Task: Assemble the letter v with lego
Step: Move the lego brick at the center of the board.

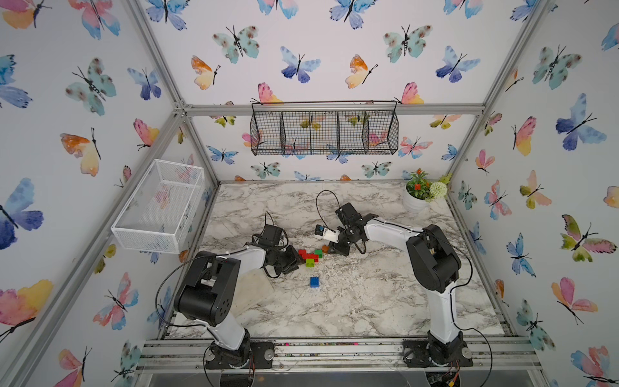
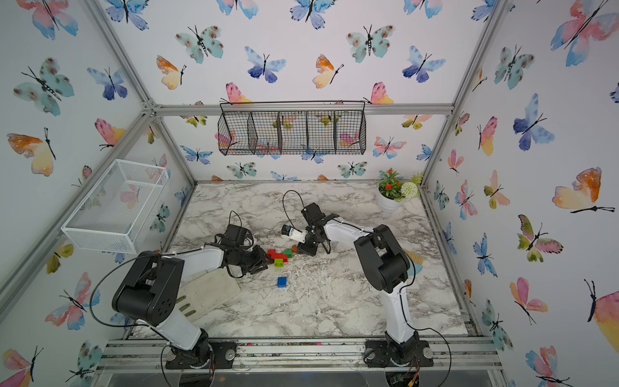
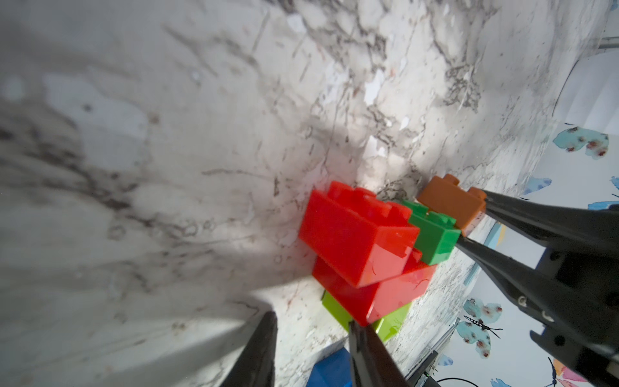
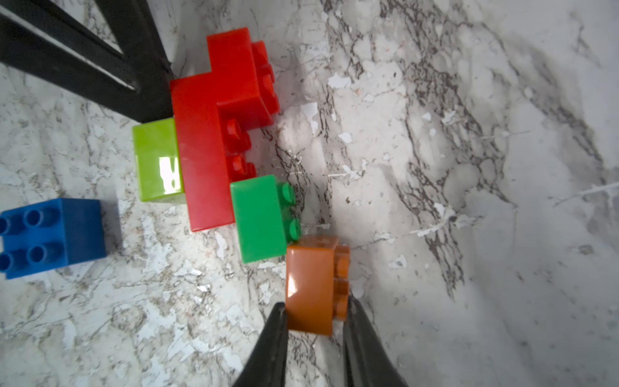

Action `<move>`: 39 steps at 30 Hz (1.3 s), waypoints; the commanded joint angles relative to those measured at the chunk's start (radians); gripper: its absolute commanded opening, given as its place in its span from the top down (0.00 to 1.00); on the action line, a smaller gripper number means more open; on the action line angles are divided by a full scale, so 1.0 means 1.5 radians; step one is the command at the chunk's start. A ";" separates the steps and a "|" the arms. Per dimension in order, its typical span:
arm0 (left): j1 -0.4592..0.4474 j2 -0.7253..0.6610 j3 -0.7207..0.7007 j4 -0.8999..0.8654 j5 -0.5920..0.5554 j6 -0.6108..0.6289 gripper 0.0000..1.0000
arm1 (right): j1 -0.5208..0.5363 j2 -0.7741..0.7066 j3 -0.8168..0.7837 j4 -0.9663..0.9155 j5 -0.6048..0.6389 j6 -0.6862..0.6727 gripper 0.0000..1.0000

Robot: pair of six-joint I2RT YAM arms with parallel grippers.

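Right wrist view gives us the closest look. We see the right claw (image 4: pixel 315 308) closed on the orange brick (image 4: pixel 311 281), with one black finger on each of two opposite sides. Whether this brick rests on the marble table (image 4: pixel 469 201) or is held just above it, we cannot tell. The orange brick is just beside the stud side of the dark green brick (image 4: pixel 258 217), at its outer corner; we cannot say if the two really touch.

The dark green brick is joined to one end of the longer red brick (image 4: pixel 201 160). The small red brick (image 4: pixel 231 53) is joined to the other end, on the same stud side, and two studs of the longer red brick are bare between them. On the opposite side of the longer red brick sits the lime green brick (image 4: pixel 155 160).

In both top views this unfinished letter v (image 1: pixel 310 256) lies about in the middle of the table, between the two claws. The blue brick (image 1: pixel 314 281) stands alone, apart from it, on the side nearer to the arm bases.

In the left wrist view the left claw (image 3: pixel 312 319) has its jaws a little apart, and between them we see the table and part of the blue brick. One fingertip (image 3: pixel 360 338) is at the corner where the longer red brick and the lime green brick meet, and it seems to touch there. This claw holds nothing.
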 commanded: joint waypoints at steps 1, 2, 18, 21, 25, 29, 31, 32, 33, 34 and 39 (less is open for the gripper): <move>0.003 0.024 0.002 -0.013 -0.003 0.013 0.60 | -0.006 0.036 0.014 -0.051 -0.004 0.018 0.92; 0.003 0.024 0.003 -0.014 -0.003 0.012 0.60 | -0.006 0.038 0.016 -0.052 -0.005 0.022 0.92; 0.005 0.054 0.027 -0.023 -0.006 0.025 0.61 | -0.028 0.052 0.037 -0.069 -0.004 0.045 0.94; 0.008 0.055 0.030 -0.025 -0.008 0.028 0.61 | -0.033 0.051 0.037 -0.068 -0.003 0.048 0.95; 0.014 0.060 0.037 -0.034 -0.013 0.034 0.61 | -0.036 0.055 0.046 -0.073 0.004 0.049 0.95; 0.019 0.067 0.043 -0.038 -0.014 0.038 0.61 | -0.042 0.059 0.060 -0.083 0.012 0.049 0.95; 0.020 0.071 0.046 -0.042 -0.015 0.041 0.61 | -0.043 0.063 0.066 -0.087 0.013 0.046 0.95; 0.022 0.073 0.049 -0.043 -0.016 0.042 0.61 | -0.043 0.066 0.070 -0.091 0.016 0.046 0.95; 0.022 0.075 0.050 -0.046 -0.017 0.044 0.61 | -0.044 0.069 0.074 -0.095 0.018 0.045 0.95; 0.023 0.076 0.051 -0.048 -0.019 0.045 0.61 | -0.046 0.069 0.075 -0.097 0.023 0.044 0.95; 0.026 0.079 0.058 -0.050 -0.017 0.046 0.61 | -0.050 0.075 0.089 -0.108 -0.026 0.033 0.94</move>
